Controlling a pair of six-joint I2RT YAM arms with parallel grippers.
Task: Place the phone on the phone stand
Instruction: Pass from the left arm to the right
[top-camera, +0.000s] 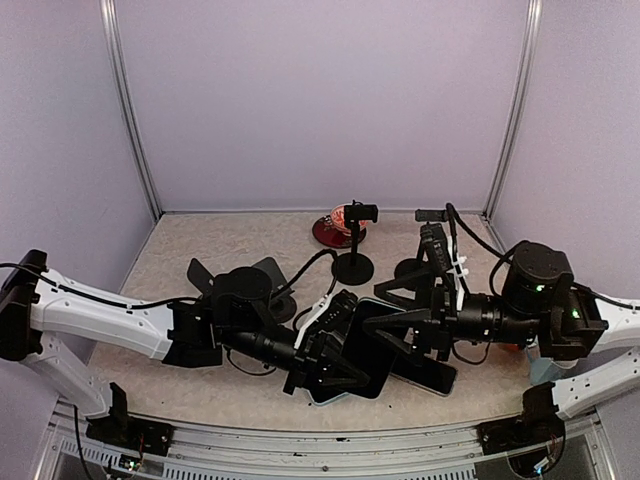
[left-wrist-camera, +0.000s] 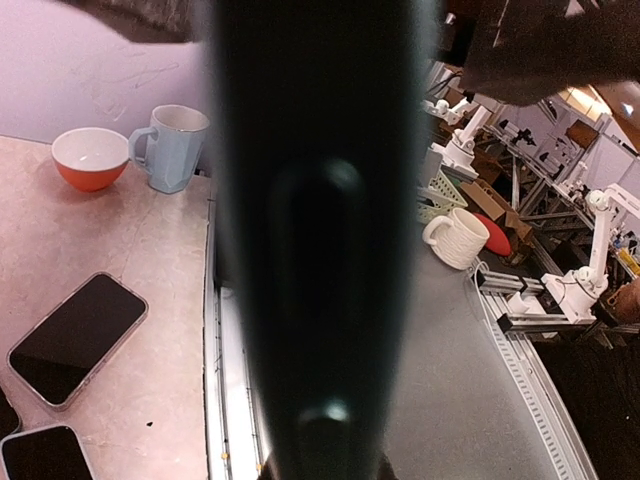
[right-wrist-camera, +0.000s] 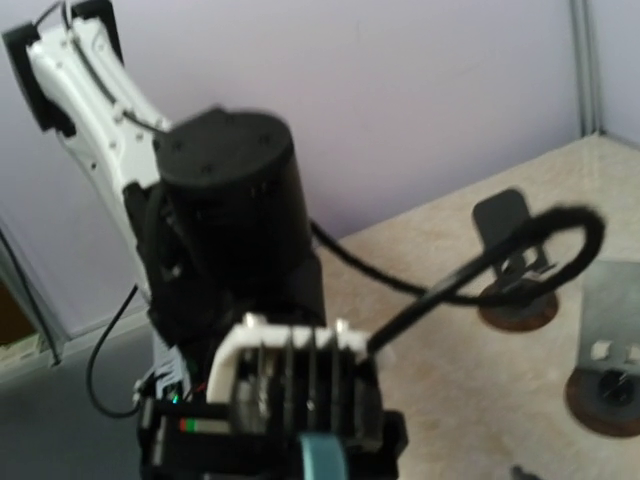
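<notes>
Near table (top-camera: 215, 250) front edge, clamped phone (top-camera: 365, 345)

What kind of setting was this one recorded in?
Likely a robotics lab: the table sits in a booth of lilac panels on aluminium posts, and the left wrist view shows other white robot arms beyond it.

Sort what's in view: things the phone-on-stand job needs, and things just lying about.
Job: phone, clamped in the left gripper; phone stand; right gripper, open beside the phone.

Lying about: orange bowl; blue mug; spare phones on the table; red dish.
</notes>
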